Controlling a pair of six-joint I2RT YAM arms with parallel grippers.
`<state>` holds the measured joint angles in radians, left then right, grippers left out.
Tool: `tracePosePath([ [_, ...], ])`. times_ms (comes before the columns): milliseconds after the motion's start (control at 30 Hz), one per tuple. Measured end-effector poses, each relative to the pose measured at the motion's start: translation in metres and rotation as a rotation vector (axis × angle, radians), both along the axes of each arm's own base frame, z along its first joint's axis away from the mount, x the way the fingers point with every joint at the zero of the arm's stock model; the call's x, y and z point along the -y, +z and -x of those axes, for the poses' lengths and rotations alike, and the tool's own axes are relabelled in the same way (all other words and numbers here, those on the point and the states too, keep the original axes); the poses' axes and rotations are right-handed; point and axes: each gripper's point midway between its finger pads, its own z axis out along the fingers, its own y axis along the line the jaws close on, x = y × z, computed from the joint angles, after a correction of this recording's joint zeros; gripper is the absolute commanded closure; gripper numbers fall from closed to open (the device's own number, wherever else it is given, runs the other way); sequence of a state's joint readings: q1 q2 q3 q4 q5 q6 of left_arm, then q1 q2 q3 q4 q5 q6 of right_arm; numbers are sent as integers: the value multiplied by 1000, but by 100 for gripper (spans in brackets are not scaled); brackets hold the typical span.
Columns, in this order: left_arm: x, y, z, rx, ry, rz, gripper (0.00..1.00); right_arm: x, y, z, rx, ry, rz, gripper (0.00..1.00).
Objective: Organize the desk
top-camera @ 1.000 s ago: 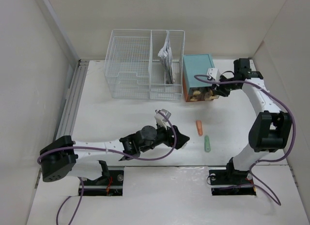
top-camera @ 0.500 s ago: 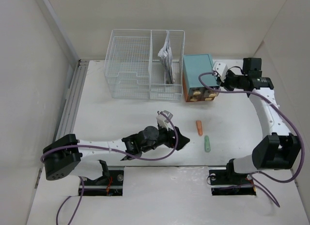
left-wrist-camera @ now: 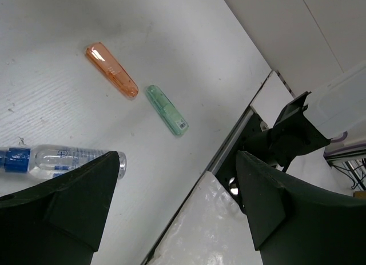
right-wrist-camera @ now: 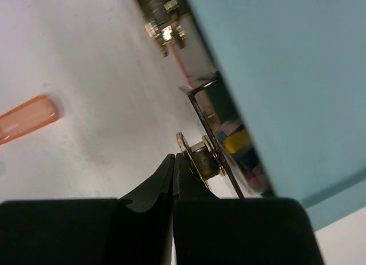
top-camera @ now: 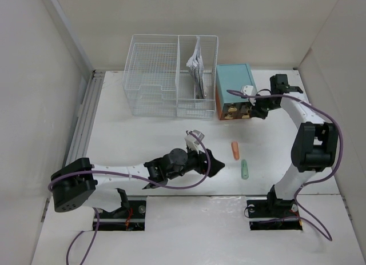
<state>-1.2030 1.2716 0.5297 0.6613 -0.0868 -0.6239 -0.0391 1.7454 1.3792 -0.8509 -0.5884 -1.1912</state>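
Top external view: the large matte white desk [top-camera: 143,145] spreads beneath the small teal drawer box [top-camera: 233,82]. At the box's front, the right gripper [right-wrist-camera: 173,162] has just pressed its fingers together beside a brass knob [right-wrist-camera: 197,153], gripping nothing; that drawer likely needs another try. Well before the box, the left gripper [left-wrist-camera: 178,159] hangs spread.
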Motion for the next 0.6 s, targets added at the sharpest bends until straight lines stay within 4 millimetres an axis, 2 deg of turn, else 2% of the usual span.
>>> tracePosePath([
  [133,1,-3,-1,-10,5,-1,18,-5,-1,-20,72,-65,8,100],
  [300,4,-13,-4,-35,24,-7,15,-12,-13,-21,82,-144,10,100],
  [433,12,-23,-10,-65,52,-13,17,-15,-13,-20,79,-149,6,100],
  [467,16,-24,-12,-73,62,-15,18,-16,-11,-18,72,-130,-1,94],
  [500,22,-25,-16,-81,72,-15,24,-17,-8,-14,63,-105,-12,85],
  [533,27,-24,-19,-86,83,-12,27,-17,-4,-8,57,-80,-22,70],
  [567,33,-24,-23,-91,95,-9,30,-17,2,-1,55,-62,-31,59],
  [600,40,-22,-28,-96,107,-1,34,-15,9,6,58,-51,-41,34],
])
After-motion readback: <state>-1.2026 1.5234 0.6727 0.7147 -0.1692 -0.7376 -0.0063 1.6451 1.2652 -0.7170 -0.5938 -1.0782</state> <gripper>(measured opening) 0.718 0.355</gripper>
